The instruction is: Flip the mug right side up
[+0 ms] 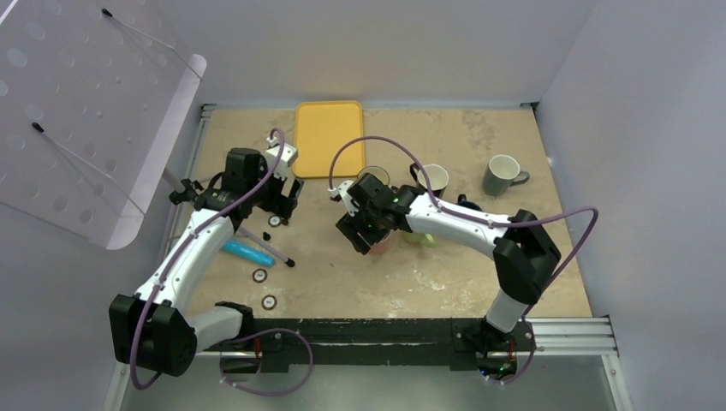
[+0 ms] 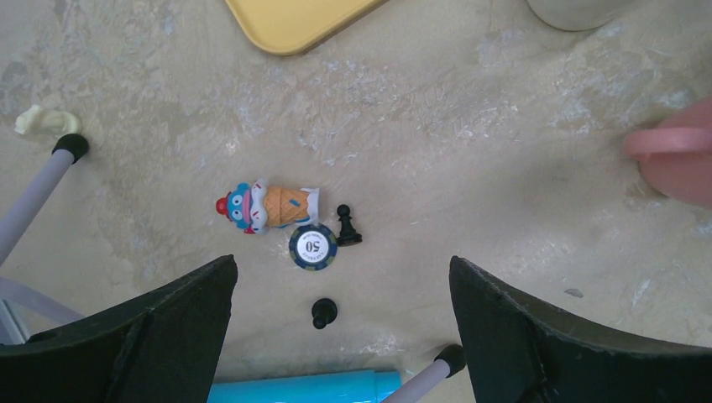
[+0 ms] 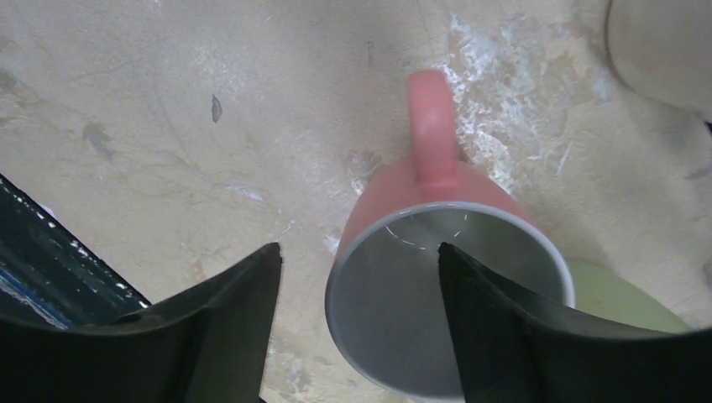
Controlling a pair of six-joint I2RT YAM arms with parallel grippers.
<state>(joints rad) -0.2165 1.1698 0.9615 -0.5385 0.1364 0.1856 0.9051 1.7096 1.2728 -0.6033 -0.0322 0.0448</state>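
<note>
The pink mug (image 3: 395, 311) stands on the table with its grey inside facing up at the right wrist camera and its handle (image 3: 432, 126) pointing away. My right gripper (image 3: 359, 248) is open right above it; the right finger is over the mug's mouth and the left finger is outside the rim. In the top view only a bit of the mug (image 1: 382, 246) shows under the right gripper (image 1: 364, 233). My left gripper (image 1: 282, 204) is open and empty, well left of the mug. The mug's edge shows at the right of the left wrist view (image 2: 676, 159).
Under the left gripper (image 2: 342, 262) lie a small toy figure (image 2: 269, 207), a poker chip (image 2: 313, 247), two black pawns (image 2: 324, 312) and a blue tube (image 2: 302, 388). A yellow tray (image 1: 328, 137), a cream mug (image 1: 434, 178), a grey mug (image 1: 503, 174) and a green object (image 1: 417, 237) stand nearby.
</note>
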